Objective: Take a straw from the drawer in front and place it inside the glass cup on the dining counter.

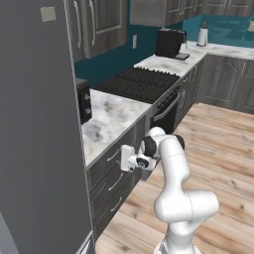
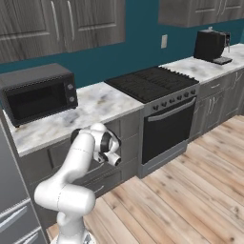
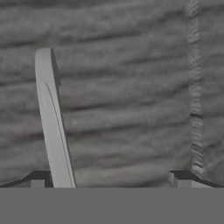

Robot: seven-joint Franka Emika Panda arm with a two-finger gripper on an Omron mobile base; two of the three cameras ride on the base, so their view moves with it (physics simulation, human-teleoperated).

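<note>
The gripper (image 3: 111,179) stands with its jaws spread as wide as they go and nothing between them, pressed up close to the front of the drawer (image 3: 127,87), whose dark grey wood grain runs across the hand view. What the coming move turns on is the slim silver bar handle (image 3: 52,122): it lies just inside one fingertip rather than centred in the gap, and its long axis runs up the hand view, across the line between the two fingertips, so a closing pinch would catch it only if the hand first slides over toward it. In the left base view the gripper (image 1: 128,158) sits at the top drawer (image 1: 106,159) under the marble worktop (image 1: 106,119), just beside the oven (image 1: 166,110); the right base view shows the hand (image 2: 112,156) tucked against the same drawer bank. The drawer looks shut, so the straw is presumably inside and out of sight (I cannot tell how it lies). Along the worktop stand a black microwave (image 2: 38,97), the cooktop (image 2: 152,82) and a coffee machine (image 2: 211,46), with a teal wall behind and wooden floor (image 2: 190,195) below.
</note>
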